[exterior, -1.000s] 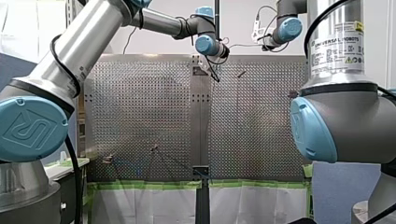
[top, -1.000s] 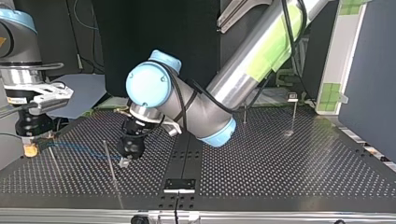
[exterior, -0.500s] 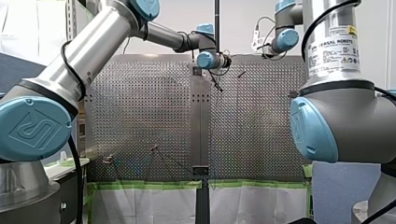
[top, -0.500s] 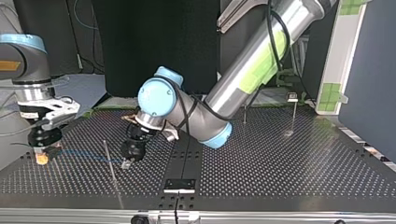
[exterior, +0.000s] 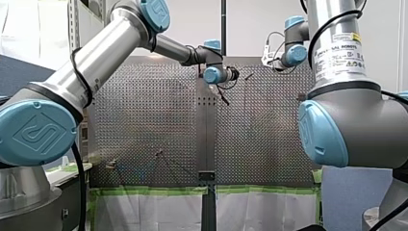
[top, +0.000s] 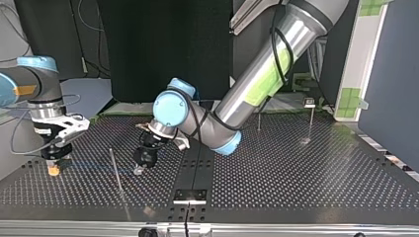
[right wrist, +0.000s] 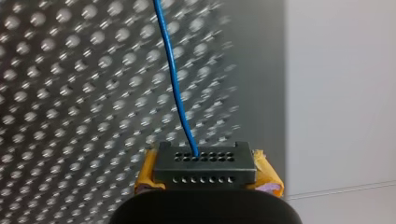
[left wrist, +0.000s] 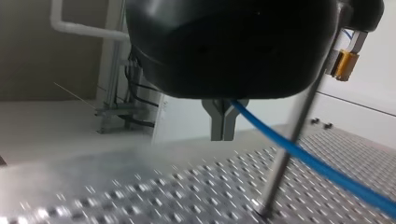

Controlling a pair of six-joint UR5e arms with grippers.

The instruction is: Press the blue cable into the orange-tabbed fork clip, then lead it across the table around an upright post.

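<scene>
Gripping the thin blue cable in my left claw, metal tips pressed together. Clamping its far end in my right claw, yellow pads flanking a black holed block. Held taut, low over the perforated tabletop at the top view's lower left, probably for steering round the slim upright metal post. Slants from the left claw's tips just past that post.

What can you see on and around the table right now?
cable: one, blue, strung between the two grippers
posts: three, thin metal, upright; one beside the cable, two at the top view's right
table: one, dark, perforated
arms: two, silver with blue joints
left gripper: one, black with metal fingers, shut on the cable
right gripper: one, yellow pads, holding the cable's other end
</scene>
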